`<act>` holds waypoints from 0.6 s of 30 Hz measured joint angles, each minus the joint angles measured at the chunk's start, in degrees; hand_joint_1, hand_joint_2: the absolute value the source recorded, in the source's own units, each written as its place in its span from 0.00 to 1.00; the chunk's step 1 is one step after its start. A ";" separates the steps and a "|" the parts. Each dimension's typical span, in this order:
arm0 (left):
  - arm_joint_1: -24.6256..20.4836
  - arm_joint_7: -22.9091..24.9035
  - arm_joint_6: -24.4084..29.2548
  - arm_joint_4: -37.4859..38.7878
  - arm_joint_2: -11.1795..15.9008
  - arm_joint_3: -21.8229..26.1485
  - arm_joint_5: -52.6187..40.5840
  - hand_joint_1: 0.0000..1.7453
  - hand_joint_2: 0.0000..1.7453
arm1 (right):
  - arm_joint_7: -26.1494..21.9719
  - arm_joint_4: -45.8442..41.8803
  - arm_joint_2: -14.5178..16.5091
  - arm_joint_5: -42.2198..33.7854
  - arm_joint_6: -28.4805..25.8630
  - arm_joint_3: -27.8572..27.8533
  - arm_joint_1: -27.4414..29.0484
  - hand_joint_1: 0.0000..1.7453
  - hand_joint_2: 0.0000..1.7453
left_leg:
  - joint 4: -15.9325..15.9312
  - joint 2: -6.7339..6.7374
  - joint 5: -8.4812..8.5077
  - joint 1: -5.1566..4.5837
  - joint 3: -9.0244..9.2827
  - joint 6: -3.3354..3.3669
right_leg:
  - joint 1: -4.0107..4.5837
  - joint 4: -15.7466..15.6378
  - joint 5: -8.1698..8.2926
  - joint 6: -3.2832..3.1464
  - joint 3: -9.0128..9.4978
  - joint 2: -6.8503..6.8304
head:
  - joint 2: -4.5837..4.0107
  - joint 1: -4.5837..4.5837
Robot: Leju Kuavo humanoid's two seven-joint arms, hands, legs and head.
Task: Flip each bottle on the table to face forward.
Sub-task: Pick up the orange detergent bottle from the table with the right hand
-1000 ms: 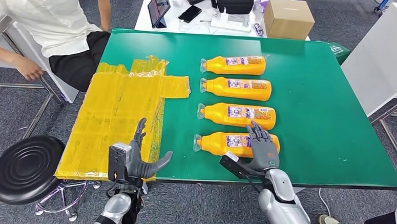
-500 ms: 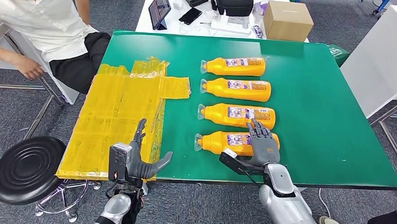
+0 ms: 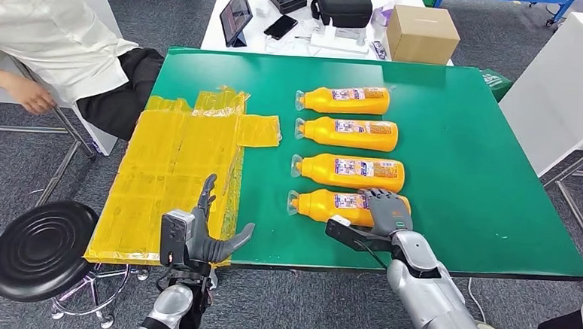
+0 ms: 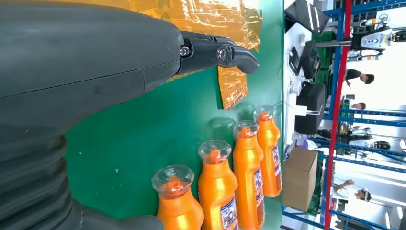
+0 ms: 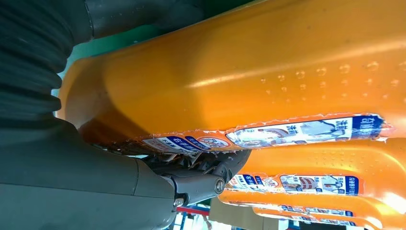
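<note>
Grey carpet floor [image 3: 17, 165] — black round stool [image 3: 39, 248], white side table [image 3: 227, 34] behind.

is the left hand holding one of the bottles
No, the left hand hovers open by the table's near edge, apart from the four bottles.

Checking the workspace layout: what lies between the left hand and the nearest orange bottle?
In the head view, bare green tabletop separates the left hand from the nearest orange plastic bottle.
</note>
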 joint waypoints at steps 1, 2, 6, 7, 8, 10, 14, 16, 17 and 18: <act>-0.01 0.03 -0.01 0.00 0.00 0.00 -0.01 0.00 1.00 | 0.01 0.14 -0.07 -0.04 0.04 0.07 -0.05 1.00 1.00 | 0.00 -0.01 -0.03 0.00 0.06 -0.01 | 0.00 -0.01 -0.02 0.01 0.07 0.00 | 0.00 0.00; -0.01 0.05 -0.02 -0.01 0.00 0.00 -0.04 0.00 1.00 | 0.03 0.27 -0.13 -0.11 0.06 0.12 -0.08 1.00 1.00 | 0.00 -0.03 -0.06 0.00 0.12 -0.02 | 0.00 -0.02 -0.06 0.04 0.13 0.00 | 0.00 0.00; -0.02 0.21 -0.07 -0.16 0.00 0.00 -0.31 0.00 1.00 | -0.05 0.81 -0.26 -0.79 0.02 0.23 -0.20 1.00 1.00 | 0.00 -0.17 -0.12 0.00 0.29 -0.03 | -0.01 -0.05 -0.16 0.07 0.31 -0.03 | 0.00 0.01; -0.02 0.26 -0.09 -0.25 0.00 0.00 -0.34 0.00 1.00 | -0.14 0.94 -0.27 -0.98 -0.01 0.24 -0.25 1.00 1.00 | 0.00 -0.18 -0.12 0.00 0.30 -0.02 | -0.01 -0.06 -0.16 0.07 0.33 -0.03 | 0.00 0.01; -0.02 0.29 -0.11 -0.32 0.00 0.00 -0.37 0.00 1.00 | -0.23 1.07 -0.27 -1.14 -0.04 0.25 -0.30 1.00 1.00 | 0.00 -0.18 -0.12 0.00 0.31 -0.02 | -0.01 -0.07 -0.16 0.07 0.34 -0.03 | 0.00 0.01; -0.02 0.33 -0.13 -0.43 0.00 0.00 -0.39 0.00 1.00 | -0.33 1.28 -0.27 -1.32 -0.05 0.25 -0.38 1.00 1.00 | 0.00 -0.18 -0.13 0.00 0.34 -0.02 | -0.01 -0.08 -0.16 0.07 0.38 -0.03 | 0.00 0.01; -0.02 0.38 -0.13 -0.49 0.00 0.00 -0.41 0.00 1.00 | -0.40 1.51 -0.30 -1.40 -0.06 0.25 -0.45 1.00 1.00 | 0.00 -0.19 -0.13 0.00 0.40 -0.02 | -0.01 -0.10 -0.16 0.08 0.46 -0.03 | 0.00 0.00; -0.02 0.39 -0.14 -0.50 0.00 0.00 -0.41 0.00 1.00 | -0.62 1.58 -0.30 -1.60 -0.06 0.25 -0.46 1.00 1.00 | 0.00 -0.19 -0.13 0.00 0.43 -0.02 | -0.01 -0.11 -0.15 0.08 0.49 -0.03 | 0.00 0.00; -0.02 0.40 -0.15 -0.50 0.00 0.00 -0.41 0.00 1.00 | -1.24 1.62 -0.30 -2.24 -0.05 0.20 -0.44 1.00 1.00 | 0.00 -0.19 -0.13 0.00 0.44 -0.02 | -0.01 -0.11 -0.16 0.08 0.51 -0.03 | 0.00 0.01; -0.02 0.40 -0.17 -0.50 0.00 0.00 -0.41 0.00 1.00 | -2.39 1.66 -0.28 -3.52 0.01 0.06 -0.37 1.00 1.00 | 0.00 -0.18 -0.14 0.00 0.45 -0.02 | -0.01 -0.11 -0.16 0.08 0.52 -0.03 | 0.00 0.01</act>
